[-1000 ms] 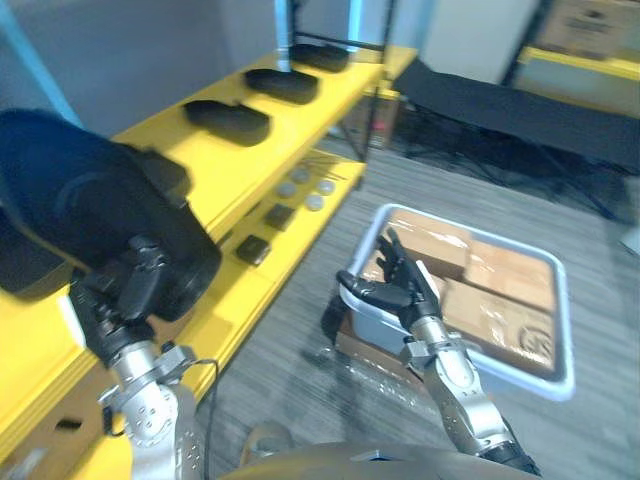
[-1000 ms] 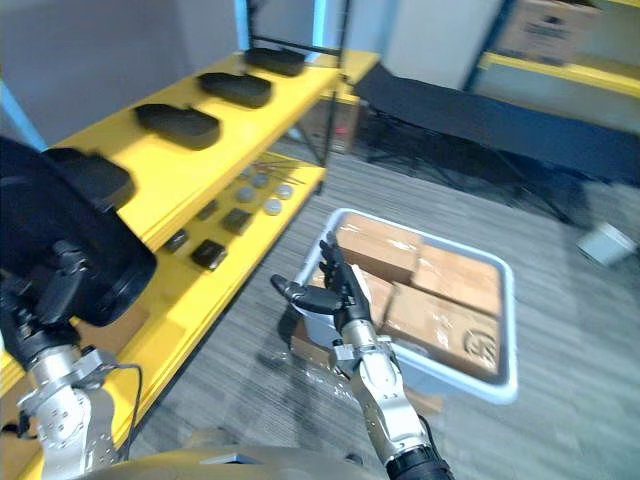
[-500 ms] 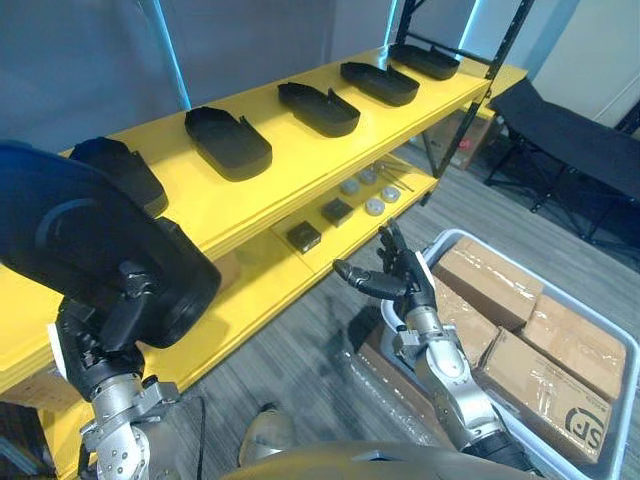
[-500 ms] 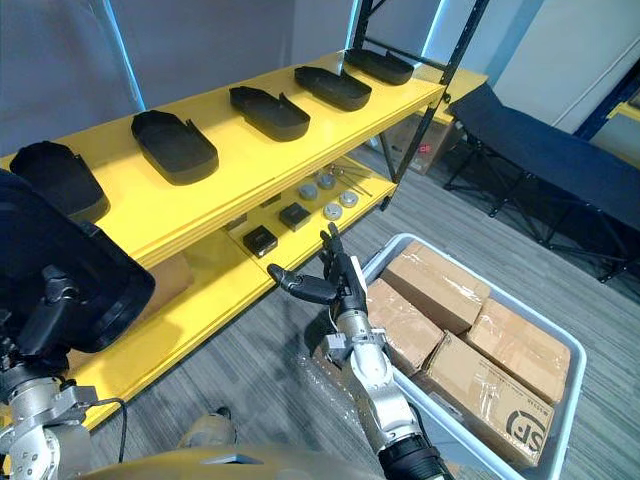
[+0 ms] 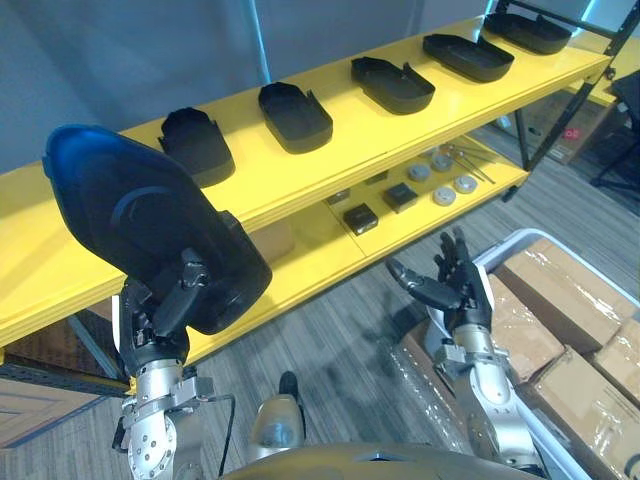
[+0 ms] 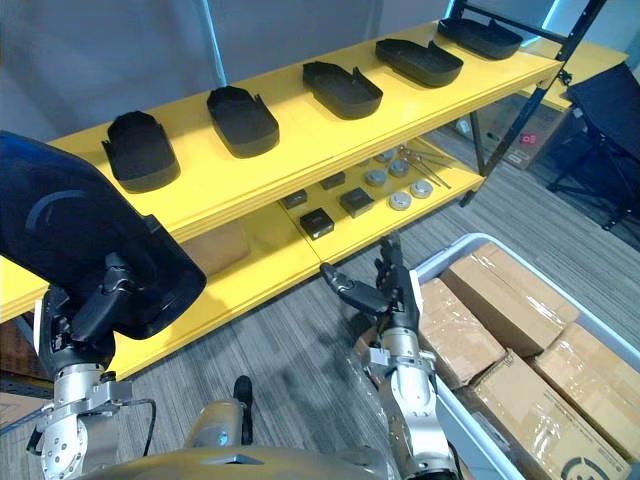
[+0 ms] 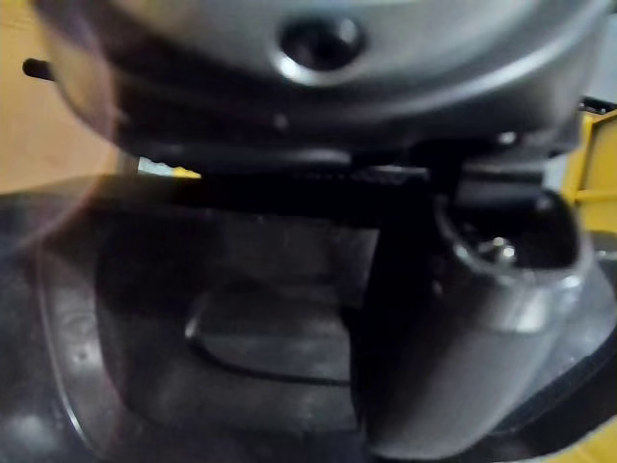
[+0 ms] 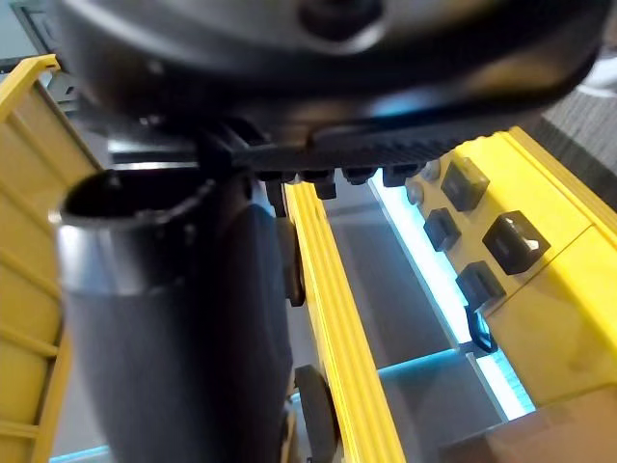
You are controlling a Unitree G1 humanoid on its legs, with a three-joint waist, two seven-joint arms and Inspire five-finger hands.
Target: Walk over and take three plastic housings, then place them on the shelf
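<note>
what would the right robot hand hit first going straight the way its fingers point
The open right robot hand would likely meet the lower shelf first, near the silver discs; depth is unclear.

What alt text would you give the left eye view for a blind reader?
The robot's left hand grips a black plastic housing before a yellow shelf bearing a row of similar housings. Its right hand hangs open beside cardboard boxes.

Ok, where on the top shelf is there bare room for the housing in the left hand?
The widest bare patch of the top shelf lies left of the leftmost housing, behind the held housing in the left hand. Gaps between the shelved housings further right are narrow; a bare band runs along the front edge.
</note>
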